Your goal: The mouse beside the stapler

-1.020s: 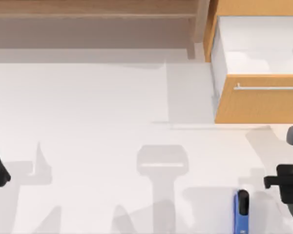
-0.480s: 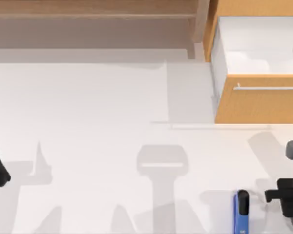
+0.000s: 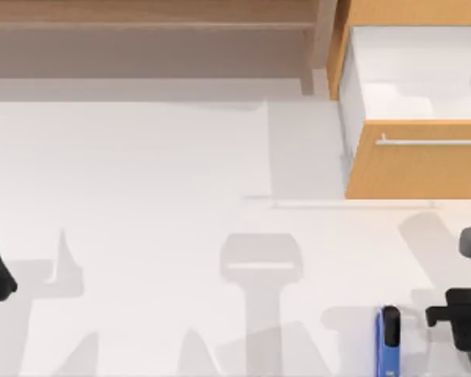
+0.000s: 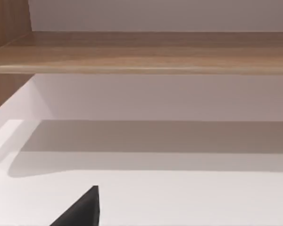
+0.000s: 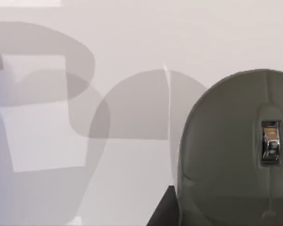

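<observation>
While top view hides it, mouse [image 5: 236, 150] fills right wrist | stapler [image 3: 388, 342] near | right pincer [image 3: 455, 310] grip unclear

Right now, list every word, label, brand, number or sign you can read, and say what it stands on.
None: no readable text anywhere.
The mouse is plain, with only a metallic scroll wheel.
The stapler is bare blue with a black tip.
The drawer front has only a handle bar.

Stapler [image 3: 388, 342] and mouse [image 5: 240, 150] edge-cropped
</observation>
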Robot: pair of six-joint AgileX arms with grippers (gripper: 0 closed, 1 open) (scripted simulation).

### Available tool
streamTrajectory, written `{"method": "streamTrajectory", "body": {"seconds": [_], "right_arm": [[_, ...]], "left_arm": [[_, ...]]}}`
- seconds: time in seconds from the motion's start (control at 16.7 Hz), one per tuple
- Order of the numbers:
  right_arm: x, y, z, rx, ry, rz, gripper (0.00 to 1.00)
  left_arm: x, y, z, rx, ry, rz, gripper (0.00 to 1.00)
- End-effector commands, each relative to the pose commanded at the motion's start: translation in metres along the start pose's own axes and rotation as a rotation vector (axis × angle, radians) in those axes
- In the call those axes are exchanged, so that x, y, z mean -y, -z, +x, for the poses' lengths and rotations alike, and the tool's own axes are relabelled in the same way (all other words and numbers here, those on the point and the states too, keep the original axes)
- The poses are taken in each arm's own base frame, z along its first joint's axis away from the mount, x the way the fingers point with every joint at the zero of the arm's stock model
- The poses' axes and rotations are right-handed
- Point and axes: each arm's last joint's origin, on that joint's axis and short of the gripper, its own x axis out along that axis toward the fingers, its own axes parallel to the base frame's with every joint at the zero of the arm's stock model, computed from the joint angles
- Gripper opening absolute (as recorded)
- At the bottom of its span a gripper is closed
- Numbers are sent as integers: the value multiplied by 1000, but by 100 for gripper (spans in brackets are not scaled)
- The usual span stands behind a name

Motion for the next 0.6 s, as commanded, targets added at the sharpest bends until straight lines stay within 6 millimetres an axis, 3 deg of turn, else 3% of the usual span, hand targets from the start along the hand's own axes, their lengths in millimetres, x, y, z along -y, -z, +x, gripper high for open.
{"method": "streamTrajectory", "body": {"seconds": [0.36,0.6], "right_arm": [[0,0,0,0,0,0,98],[0,0,0,0,0,0,100]], "left_arm": [[0,0,0,0,0,0,100],[0,0,0,0,0,0,100]]}}
